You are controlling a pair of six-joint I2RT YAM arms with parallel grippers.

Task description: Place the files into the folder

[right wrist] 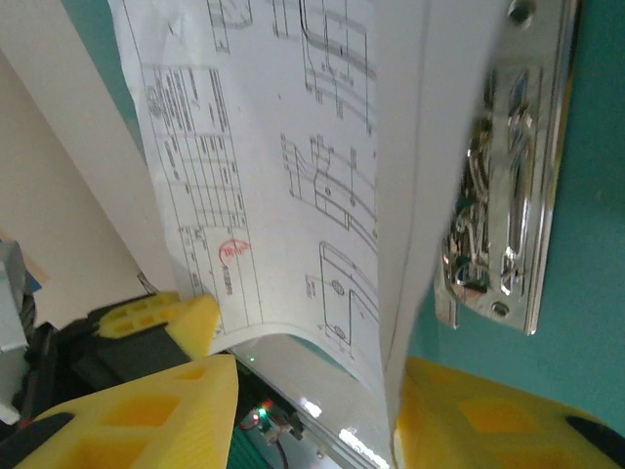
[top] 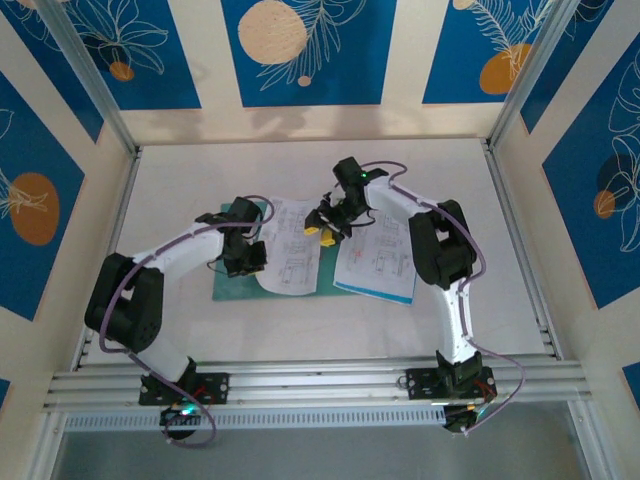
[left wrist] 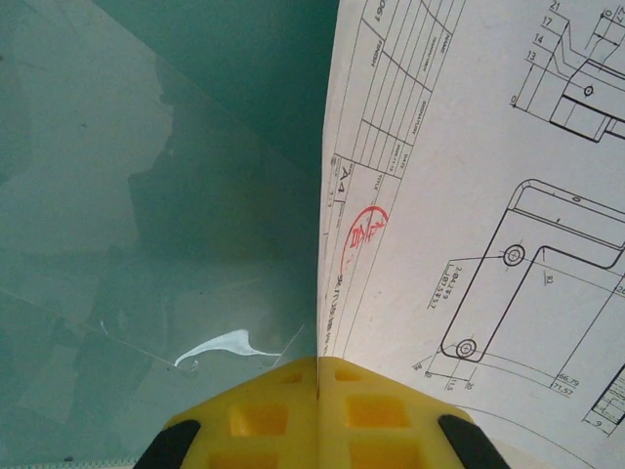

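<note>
The teal-green folder (top: 232, 285) lies open on the table, with a chrome clip (right wrist: 503, 195) on its inner face (right wrist: 596, 195). A white sheet of drawings (top: 290, 250) arches up over the folder. My left gripper (top: 245, 258) is shut on that sheet's edge (left wrist: 420, 195), the yellow fingers (left wrist: 371, 410) pressed together over teal card (left wrist: 146, 195). My right gripper (top: 325, 228) hovers at the sheet's other side. Its jaws (right wrist: 317, 391) stand apart, with the curled sheet (right wrist: 293, 195) hanging between them close to the right finger (right wrist: 469, 410). More files (top: 378, 262) lie to the right, a white sheet on a cyan-blue one (top: 385, 292).
White table (top: 180, 180) inside an aluminium frame, with blue patterned walls around it. The rail (top: 320, 380) carrying both arm bases runs along the near edge. The right arm's elbow (top: 440, 245) hangs over the right-hand files.
</note>
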